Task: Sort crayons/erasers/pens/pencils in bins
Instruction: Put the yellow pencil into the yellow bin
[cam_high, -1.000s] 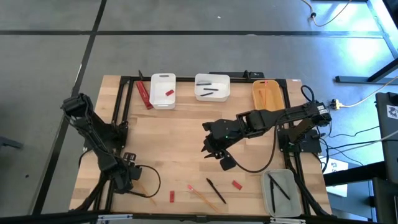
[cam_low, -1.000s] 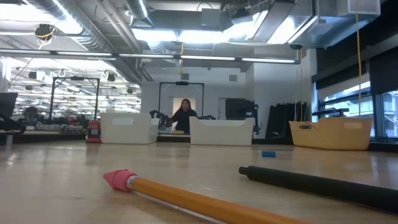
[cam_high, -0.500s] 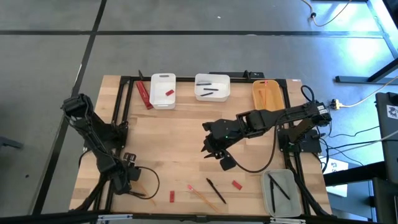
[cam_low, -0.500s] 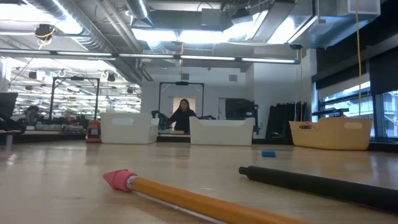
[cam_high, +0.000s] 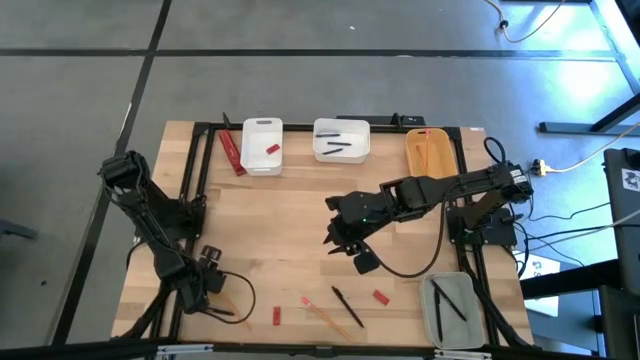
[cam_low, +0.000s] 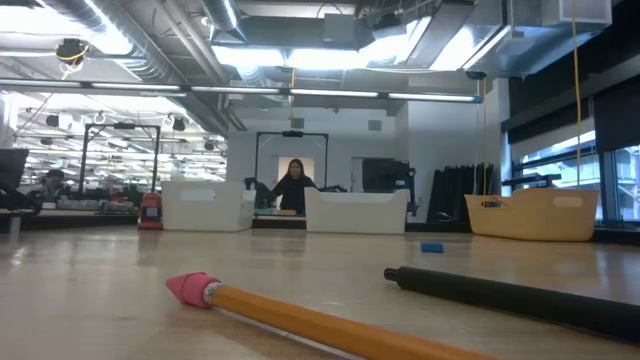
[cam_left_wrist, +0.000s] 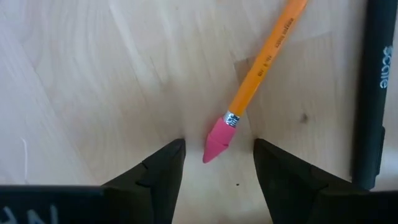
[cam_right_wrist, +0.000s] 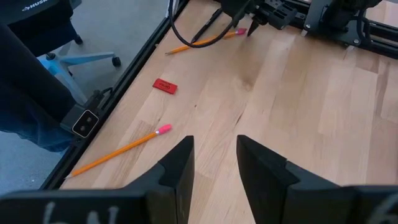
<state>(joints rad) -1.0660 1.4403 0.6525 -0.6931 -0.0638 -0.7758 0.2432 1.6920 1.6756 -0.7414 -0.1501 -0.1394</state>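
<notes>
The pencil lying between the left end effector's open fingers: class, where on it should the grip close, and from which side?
Grip the pencil on its orange shaft just past the pink eraser, coming straight down from above. It lies flat on the table, and the left end effector already straddles the eraser end.

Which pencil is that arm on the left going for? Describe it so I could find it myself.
Look at the table's front-left corner, where the left gripper hangs low with fingers open. The pencil lies between them, eraser end first. Unlike the other pencil mid-front, it sits under that gripper.
</notes>
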